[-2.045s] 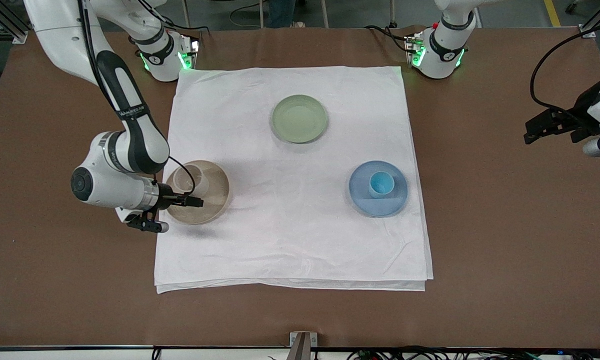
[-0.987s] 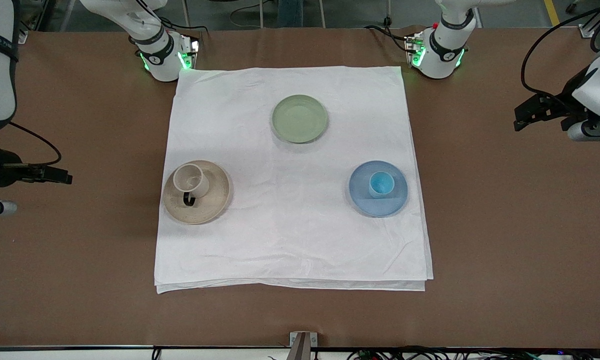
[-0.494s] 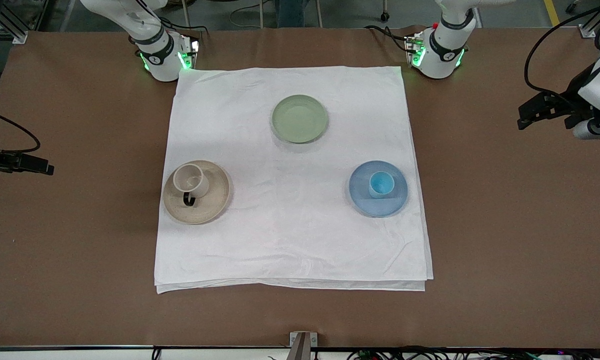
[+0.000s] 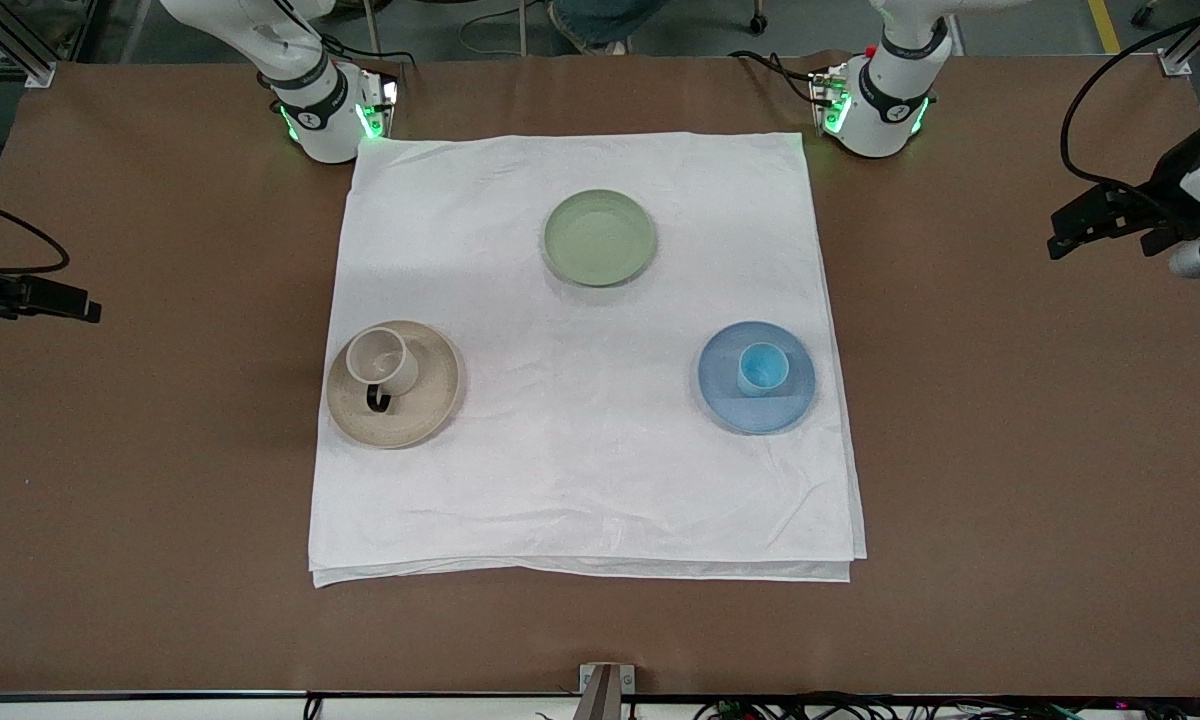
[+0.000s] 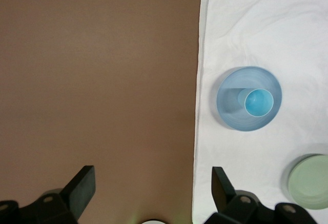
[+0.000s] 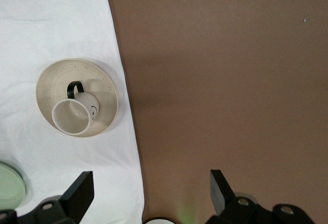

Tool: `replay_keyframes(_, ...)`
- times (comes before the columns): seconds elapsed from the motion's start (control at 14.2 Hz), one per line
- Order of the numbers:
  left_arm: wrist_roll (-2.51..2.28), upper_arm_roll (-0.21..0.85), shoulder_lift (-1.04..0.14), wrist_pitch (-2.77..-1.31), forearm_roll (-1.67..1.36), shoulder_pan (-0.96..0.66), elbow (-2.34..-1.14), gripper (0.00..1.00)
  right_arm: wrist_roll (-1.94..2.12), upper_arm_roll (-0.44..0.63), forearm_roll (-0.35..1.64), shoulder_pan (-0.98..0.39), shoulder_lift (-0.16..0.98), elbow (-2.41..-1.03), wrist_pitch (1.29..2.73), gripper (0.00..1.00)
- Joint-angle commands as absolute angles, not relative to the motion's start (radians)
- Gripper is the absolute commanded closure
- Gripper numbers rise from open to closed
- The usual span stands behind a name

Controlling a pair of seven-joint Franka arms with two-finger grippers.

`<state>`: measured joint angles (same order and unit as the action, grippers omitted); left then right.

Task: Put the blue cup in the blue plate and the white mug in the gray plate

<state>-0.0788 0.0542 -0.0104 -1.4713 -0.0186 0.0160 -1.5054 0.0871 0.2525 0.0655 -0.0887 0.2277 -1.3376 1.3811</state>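
The blue cup (image 4: 762,368) stands upright in the blue plate (image 4: 725,395) on the white cloth; both show in the left wrist view, the cup (image 5: 258,102) in the plate (image 5: 229,106). The white mug (image 4: 381,359) stands in the gray plate (image 4: 430,400), its dark handle toward the front camera; the right wrist view shows the mug (image 6: 73,115) in the plate (image 6: 51,80). My left gripper (image 4: 1065,235) is open and empty, up over bare table at the left arm's end. My right gripper (image 4: 80,308) is open and empty over bare table at the right arm's end.
A sage-green plate (image 4: 599,237) lies empty on the white cloth (image 4: 580,470), nearer the robot bases than the other two plates. Brown table (image 4: 1010,450) surrounds the cloth. A small metal bracket (image 4: 605,685) sits at the table's front edge.
My right gripper let go of the white mug in the gray plate and pulled away to the table's end. My left gripper drifted slightly. Cups and plates stayed put.
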Motion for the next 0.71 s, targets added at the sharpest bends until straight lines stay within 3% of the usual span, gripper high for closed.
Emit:
replay_keyframes(0.0,-0.051,0.052,0.012,-1.470,-0.060,0.046,-1.517,0.00,0.080,0.216,0.040,-0.055,0.138,-1.440,1.423,0.00)
replay_keyframes(0.28,-0.054,0.064,0.023,-1.468,-0.046,0.040,-1.519,0.00,0.081,0.104,-0.012,0.012,-0.003,-1.627,1.535,0.00)
replay_keyframes(0.63,-0.055,0.072,0.021,-1.463,-0.044,0.037,-1.520,0.00,0.081,0.101,-0.017,-0.006,-0.066,-1.635,1.493,0.00)
